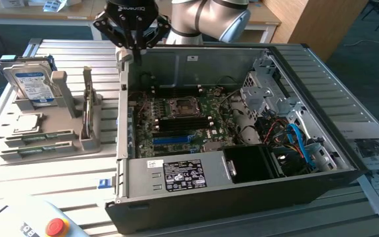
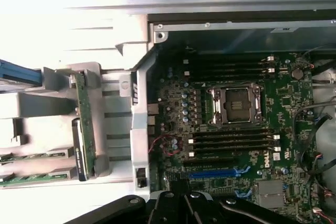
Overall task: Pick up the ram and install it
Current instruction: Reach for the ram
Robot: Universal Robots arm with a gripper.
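My pincer (image 1: 132, 45), closed on nothing, hangs above a corner of the open computer case (image 1: 242, 200) while the ram (image 1: 87, 101) stands upright in its grey holder (image 1: 59, 121).

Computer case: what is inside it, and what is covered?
Inside the computer case: a green motherboard with an empty processor socket and black memory slots, blue cables and a labelled grey box beside a black box. The board beneath those boxes is hidden.

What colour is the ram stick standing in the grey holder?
The ram is green, clearest in the wrist view.
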